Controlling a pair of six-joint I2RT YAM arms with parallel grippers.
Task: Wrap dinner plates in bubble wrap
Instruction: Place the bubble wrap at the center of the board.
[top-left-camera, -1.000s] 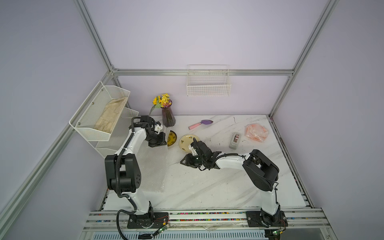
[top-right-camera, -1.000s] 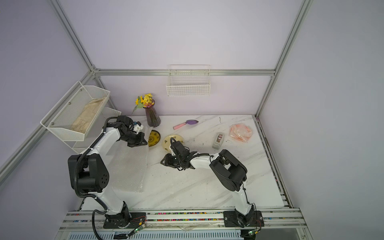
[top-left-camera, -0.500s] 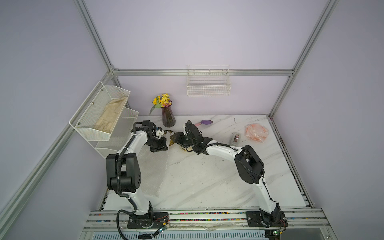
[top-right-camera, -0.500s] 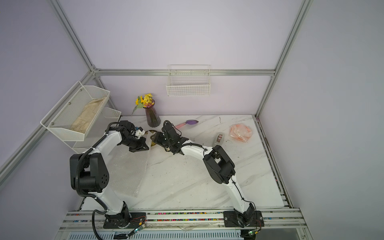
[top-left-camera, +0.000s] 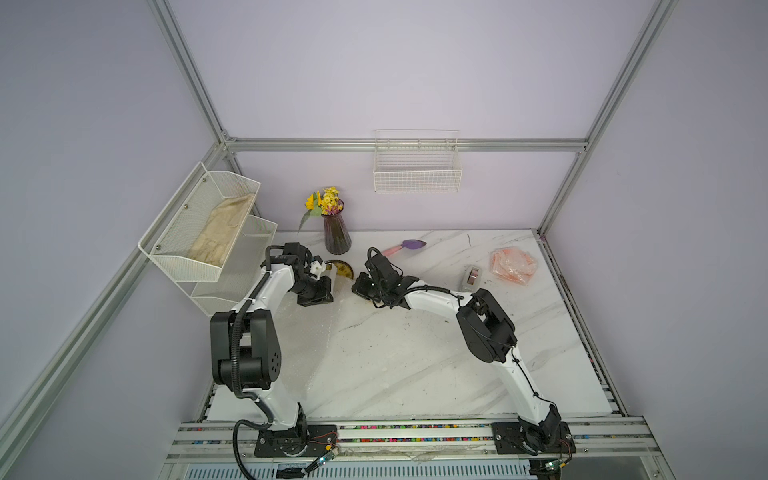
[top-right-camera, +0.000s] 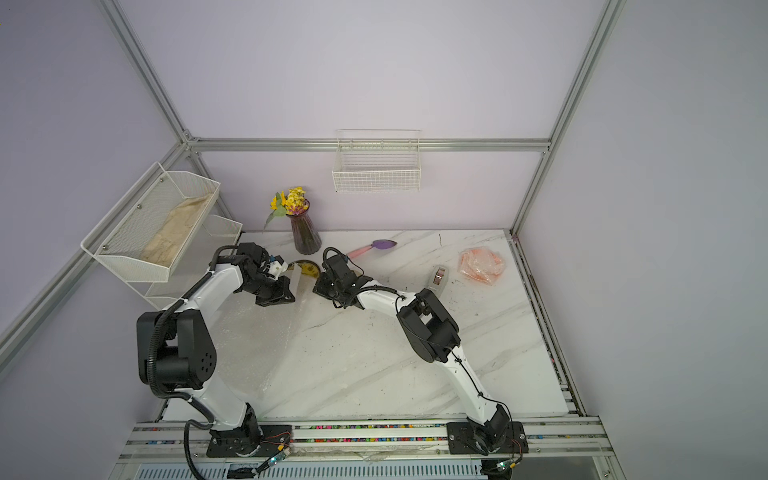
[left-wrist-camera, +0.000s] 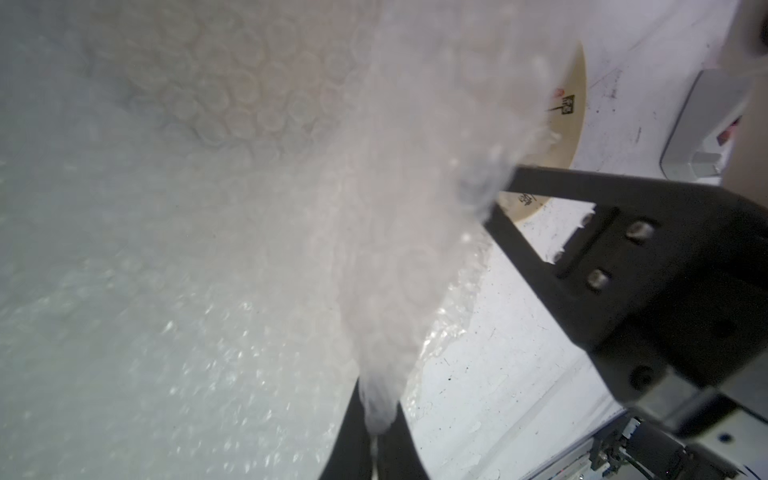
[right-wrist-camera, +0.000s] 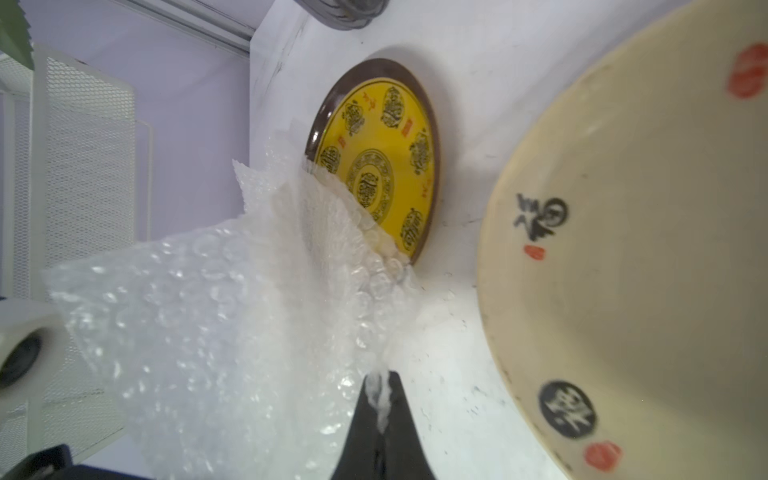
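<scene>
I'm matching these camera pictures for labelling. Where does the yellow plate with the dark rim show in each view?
Both top views: the yellow plate lies on the table, just in front of the vase, partly hidden.
Left wrist: not seen; bubble wrap and the cream plate show.
Right wrist: beyond the right gripper, yellow plate with bubble wrap lapping over one edge.
Shared landmark: the bubble wrap, in every view.
</scene>
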